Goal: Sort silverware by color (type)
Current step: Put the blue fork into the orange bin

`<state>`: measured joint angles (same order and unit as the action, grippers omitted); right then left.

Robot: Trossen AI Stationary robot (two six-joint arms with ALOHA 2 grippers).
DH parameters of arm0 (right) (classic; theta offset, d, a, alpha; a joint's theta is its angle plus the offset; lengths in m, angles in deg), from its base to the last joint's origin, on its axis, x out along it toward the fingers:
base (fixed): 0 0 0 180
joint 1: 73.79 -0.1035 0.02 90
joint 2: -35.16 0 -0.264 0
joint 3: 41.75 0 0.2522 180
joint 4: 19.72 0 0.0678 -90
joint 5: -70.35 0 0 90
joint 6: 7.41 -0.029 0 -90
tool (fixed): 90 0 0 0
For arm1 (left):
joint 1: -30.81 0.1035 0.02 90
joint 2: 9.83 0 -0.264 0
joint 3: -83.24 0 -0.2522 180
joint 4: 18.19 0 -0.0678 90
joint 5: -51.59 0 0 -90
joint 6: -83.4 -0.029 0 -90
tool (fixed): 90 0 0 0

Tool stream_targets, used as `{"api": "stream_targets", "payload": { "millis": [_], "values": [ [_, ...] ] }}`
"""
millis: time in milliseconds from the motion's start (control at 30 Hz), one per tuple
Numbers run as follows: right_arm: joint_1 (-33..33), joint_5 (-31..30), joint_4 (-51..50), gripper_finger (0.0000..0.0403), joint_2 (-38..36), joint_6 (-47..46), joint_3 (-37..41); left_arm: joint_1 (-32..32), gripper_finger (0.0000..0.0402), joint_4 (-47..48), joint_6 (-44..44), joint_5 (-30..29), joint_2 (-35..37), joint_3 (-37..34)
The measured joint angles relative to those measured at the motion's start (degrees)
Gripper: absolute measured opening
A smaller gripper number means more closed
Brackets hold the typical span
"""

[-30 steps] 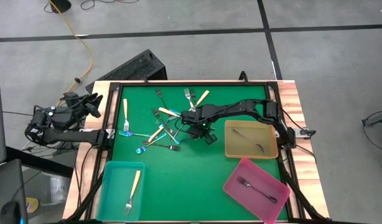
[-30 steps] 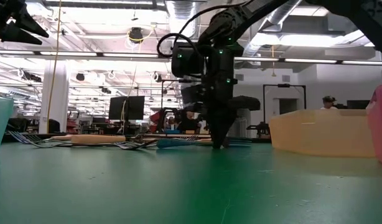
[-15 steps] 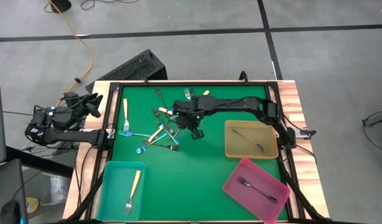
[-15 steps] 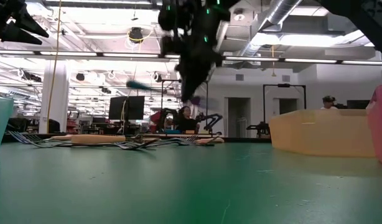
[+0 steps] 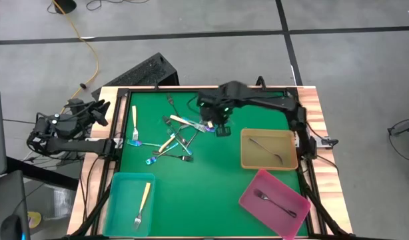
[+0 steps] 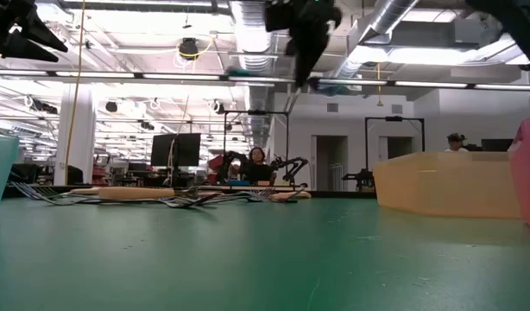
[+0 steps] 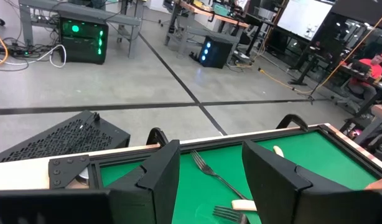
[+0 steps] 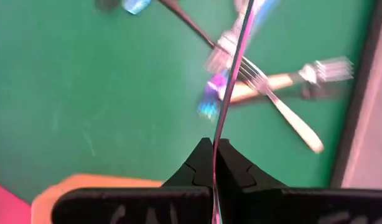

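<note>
My right gripper (image 5: 218,125) hangs above the far middle of the green mat, shut on an iridescent blue-rainbow fork (image 5: 191,124). In the low view, gripper (image 6: 306,60) and fork (image 6: 256,75) are high above the table. Below, a loose pile of forks (image 5: 172,137) in cream-handled, dark and iridescent kinds lies flat on the mat. My left gripper (image 7: 209,171) is open and empty, parked off the table's left edge (image 5: 91,115). My right gripper pinches the iridescent fork (image 8: 217,140) between its two shut fingers; at which part of its length I cannot tell. The fingers come from above, pointing down. The fork sticks out about level on both sides of the fingers, lifted clear of the mat and the pile.
A teal tray (image 5: 119,200) at the near left holds a cream-handled fork. A tan tray (image 5: 247,152) at the right holds a dark fork. A pink tray (image 5: 258,207) at the near right holds a fork. Bare mat lies between the trays.
My right gripper has risen from the mat beside the pile and gone toward the far edge, carrying the iridescent fork. The fork has gone from lying on the mat to hanging clear, high above it.
</note>
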<state>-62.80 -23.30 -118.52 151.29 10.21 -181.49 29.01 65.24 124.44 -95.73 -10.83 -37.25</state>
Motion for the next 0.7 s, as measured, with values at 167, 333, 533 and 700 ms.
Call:
{"api": "stream_targets", "payload": {
  "millis": [167,333,533,700],
  "values": [
    [1.2,-3.1,0.2,0.0021,-9.0,-4.9,5.0,0.0,0.0158,0.0,0.0,0.0,0.0,0.0],
    [1.3,-7.6,1.1,0.0025,-19.1,-11.3,15.2,0.0,0.0158,0.0,0.0,0.0,0.0,0.0],
    [0.6,-9.1,5.6,0.0023,-32.1,-18.0,31.4,0.0,0.0158,0.0,0.0,0.0,0.0,0.0],
    [-1.3,-11.4,7.2,0.0025,-41.8,-25.4,45.7,0.0,0.0158,0.0,0.0,-0.4,0.0,0.0]
  ]
}}
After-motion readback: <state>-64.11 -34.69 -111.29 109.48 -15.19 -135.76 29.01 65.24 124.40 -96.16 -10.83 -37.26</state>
